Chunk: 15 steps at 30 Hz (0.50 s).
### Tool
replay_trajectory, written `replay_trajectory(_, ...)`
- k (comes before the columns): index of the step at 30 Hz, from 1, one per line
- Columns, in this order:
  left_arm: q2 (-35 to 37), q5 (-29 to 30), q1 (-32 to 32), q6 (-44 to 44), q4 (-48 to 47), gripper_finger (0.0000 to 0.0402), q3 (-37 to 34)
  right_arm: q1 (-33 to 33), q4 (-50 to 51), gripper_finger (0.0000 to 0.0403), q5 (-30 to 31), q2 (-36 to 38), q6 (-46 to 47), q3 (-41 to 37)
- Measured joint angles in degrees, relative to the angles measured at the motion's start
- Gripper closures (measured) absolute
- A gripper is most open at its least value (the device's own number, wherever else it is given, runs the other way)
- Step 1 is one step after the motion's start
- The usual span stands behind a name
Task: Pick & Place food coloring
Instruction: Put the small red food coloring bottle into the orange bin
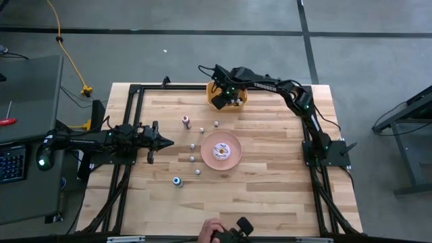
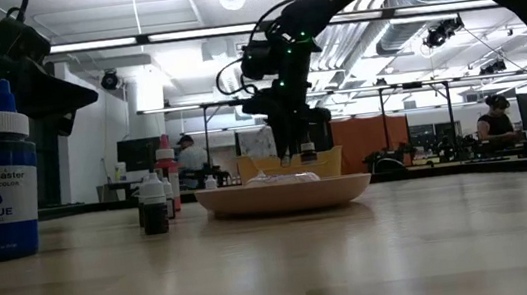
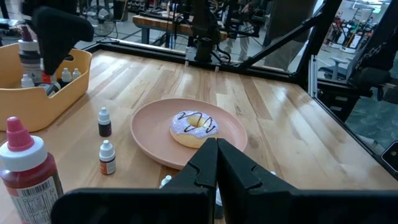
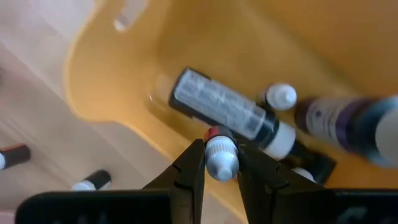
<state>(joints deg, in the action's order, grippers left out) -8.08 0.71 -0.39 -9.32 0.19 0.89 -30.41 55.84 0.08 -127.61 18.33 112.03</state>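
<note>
Here the right claw (image 4: 221, 163) is clamped on a small white-capped food coloring bottle (image 4: 221, 155) above the orange bin (image 1: 237, 100). Its arm reaches across the counter (image 1: 270, 182). The left claw (image 1: 164, 142) rests closed, well apart.

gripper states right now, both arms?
Left gripper: shut, empty, waiting at the table's left side.
Right gripper: shut on a small white-capped bottle, over the orange bin.

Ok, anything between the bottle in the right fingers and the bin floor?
The right gripper holds a small bottle over the orange bin. Directly beneath lies a larger labelled bottle on its side, so the drop would land on it, not on bare floor.
</note>
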Motion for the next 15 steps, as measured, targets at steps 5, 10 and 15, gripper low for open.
replay_trajectory(5, 0.02, -0.02, 0.00, 0.01, 0.00, 0.0401, 0.00, -0.03, 2.75, 0.0336, 1.53, 0.00, 2.81, 0.00)
replay_trajectory(10, 0.02, -0.02, -0.02, 0.02, 0.00, 0.0401, 0.00, -0.28, 3.24, 0.0330, 1.65, 0.07, 4.74, -1.18)
replay_trajectory(15, 0.00, -0.02, -0.01, 0.02, 0.00, 0.0401, -0.01, -0.37, 1.01, 0.0333, 1.72, 0.07, 5.92, -5.22)
